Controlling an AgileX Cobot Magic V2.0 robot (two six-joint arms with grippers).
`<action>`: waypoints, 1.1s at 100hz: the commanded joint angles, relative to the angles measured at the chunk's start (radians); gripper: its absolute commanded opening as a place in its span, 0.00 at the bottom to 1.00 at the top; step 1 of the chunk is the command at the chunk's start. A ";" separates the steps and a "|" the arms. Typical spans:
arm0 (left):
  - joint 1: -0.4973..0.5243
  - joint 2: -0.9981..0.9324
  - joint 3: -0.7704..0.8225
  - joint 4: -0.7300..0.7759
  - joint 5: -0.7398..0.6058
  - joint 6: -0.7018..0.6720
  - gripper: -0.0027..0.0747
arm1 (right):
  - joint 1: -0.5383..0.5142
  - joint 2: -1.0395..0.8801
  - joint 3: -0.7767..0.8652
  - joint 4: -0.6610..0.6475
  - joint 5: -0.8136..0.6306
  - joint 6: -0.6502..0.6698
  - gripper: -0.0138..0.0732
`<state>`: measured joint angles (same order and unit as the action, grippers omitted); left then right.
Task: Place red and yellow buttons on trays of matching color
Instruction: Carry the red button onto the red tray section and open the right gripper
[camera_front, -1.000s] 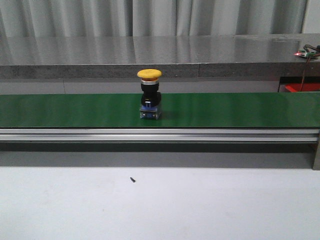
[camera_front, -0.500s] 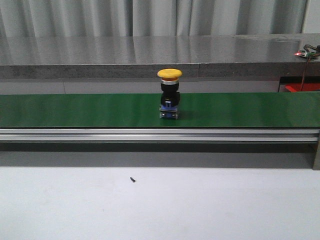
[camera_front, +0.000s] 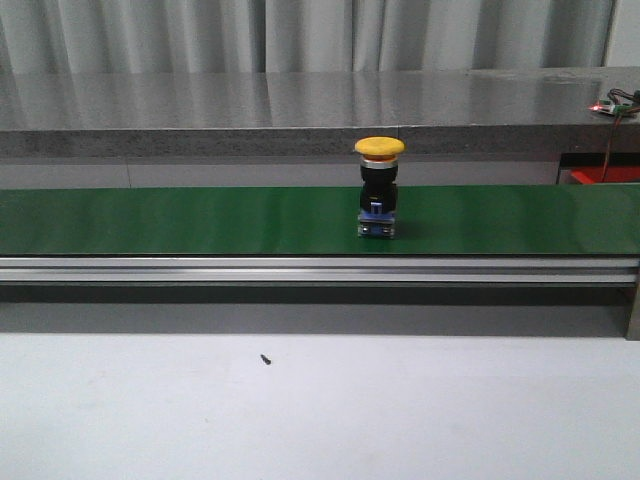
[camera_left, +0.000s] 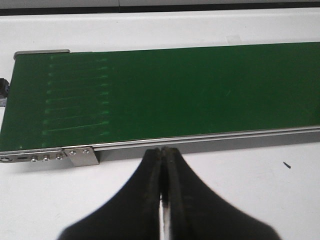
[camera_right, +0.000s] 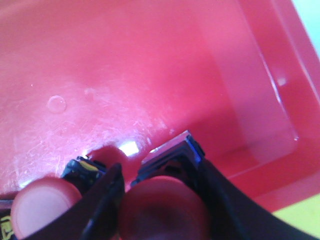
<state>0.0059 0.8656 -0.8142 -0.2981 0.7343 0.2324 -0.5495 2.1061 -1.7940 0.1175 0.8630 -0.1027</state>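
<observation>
A yellow button (camera_front: 380, 188) with a black body and blue base stands upright on the green conveyor belt (camera_front: 180, 220), a little right of centre. Neither gripper shows in the front view. My left gripper (camera_left: 164, 156) is shut and empty, over the white table just short of the belt's (camera_left: 160, 95) near rail. In the right wrist view, my right gripper (camera_right: 159, 167) is shut on a red button (camera_right: 162, 207), held low over the floor of the red tray (camera_right: 150, 60). A second red button (camera_right: 40, 210) lies in that tray beside the fingers. The yellow tray cannot be made out for certain.
The belt's aluminium rail (camera_front: 320, 268) runs across the table's width, with a grey counter (camera_front: 300, 100) behind. A red tray edge (camera_front: 603, 176) peeks out at the far right. A small dark screw (camera_front: 265, 358) lies on the white table. A yellowish surface (camera_right: 300, 220) shows past the red tray's rim.
The yellow button has travelled to the right along the belt, from left of centre to right of centre, staying upright.
</observation>
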 joint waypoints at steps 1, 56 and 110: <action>-0.006 -0.010 -0.026 -0.024 -0.070 -0.006 0.01 | -0.008 -0.025 -0.084 0.028 0.016 0.000 0.34; -0.006 -0.010 -0.026 -0.024 -0.074 -0.006 0.01 | -0.024 0.004 -0.110 0.039 0.013 0.000 0.73; -0.006 -0.010 -0.026 -0.024 -0.079 -0.006 0.01 | -0.033 -0.098 -0.111 0.056 0.067 -0.017 0.71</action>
<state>0.0059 0.8656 -0.8142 -0.2981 0.7218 0.2324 -0.5778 2.1021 -1.8748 0.1469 0.9421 -0.1044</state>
